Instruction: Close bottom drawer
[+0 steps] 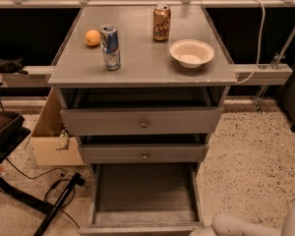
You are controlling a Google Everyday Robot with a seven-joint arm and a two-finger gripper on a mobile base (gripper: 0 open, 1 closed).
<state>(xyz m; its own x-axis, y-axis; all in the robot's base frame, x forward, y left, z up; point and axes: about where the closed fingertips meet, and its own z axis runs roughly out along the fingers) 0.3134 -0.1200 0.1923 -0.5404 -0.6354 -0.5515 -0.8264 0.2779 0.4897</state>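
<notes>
The grey cabinet (142, 63) has three drawers, all pulled out by some amount. The bottom drawer (145, 193) is pulled out the farthest; its empty grey tray shows in full and its front panel lies along the frame's bottom edge. The knob on that panel is out of view. My gripper (206, 230), at the end of the white arm (255, 225), enters from the bottom right and sits beside the drawer's front right corner. I cannot tell whether it touches the panel.
The middle drawer (143, 154) and top drawer (142, 122) stand slightly open. On the cabinet top are an orange (92, 37), a silver can (110, 47), a brown can (161, 22) and a white bowl (191, 52). A cardboard box (51, 141), cables and a black stand (59, 205) lie at left.
</notes>
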